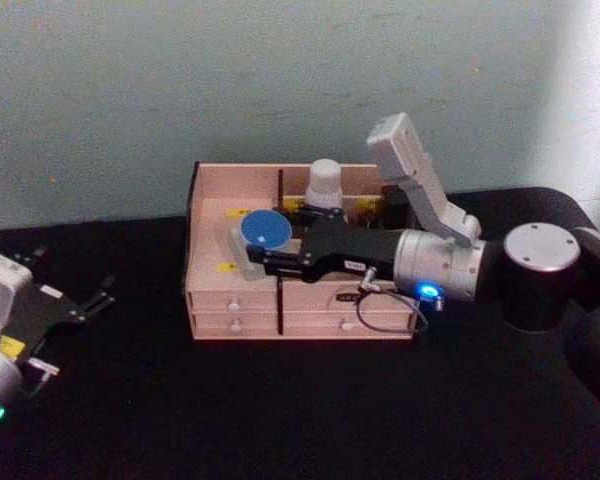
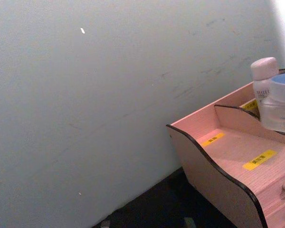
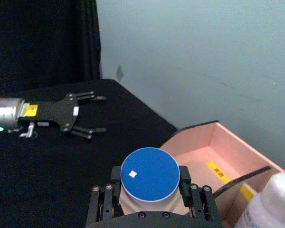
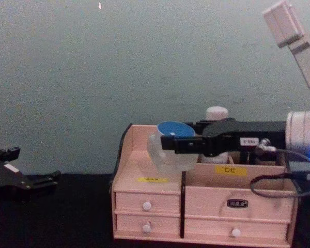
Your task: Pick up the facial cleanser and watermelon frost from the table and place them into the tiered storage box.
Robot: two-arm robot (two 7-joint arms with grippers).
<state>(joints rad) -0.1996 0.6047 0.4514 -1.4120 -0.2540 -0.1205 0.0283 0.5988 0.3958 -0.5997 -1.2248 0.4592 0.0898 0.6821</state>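
Pinching blue-lidded jar (image 1: 265,231), right gripper (image 1: 252,245) over yellow-labelled tiered storage box (image 1: 242,181), left gripper (image 3: 97,114) spread

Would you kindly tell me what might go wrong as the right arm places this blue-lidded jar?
1. The right gripper holds the blue-lidded jar over the left compartment of the tiered storage box; released too high, it may tip.
2. The gripper also sits near the dark divider and white bottle and may catch them.
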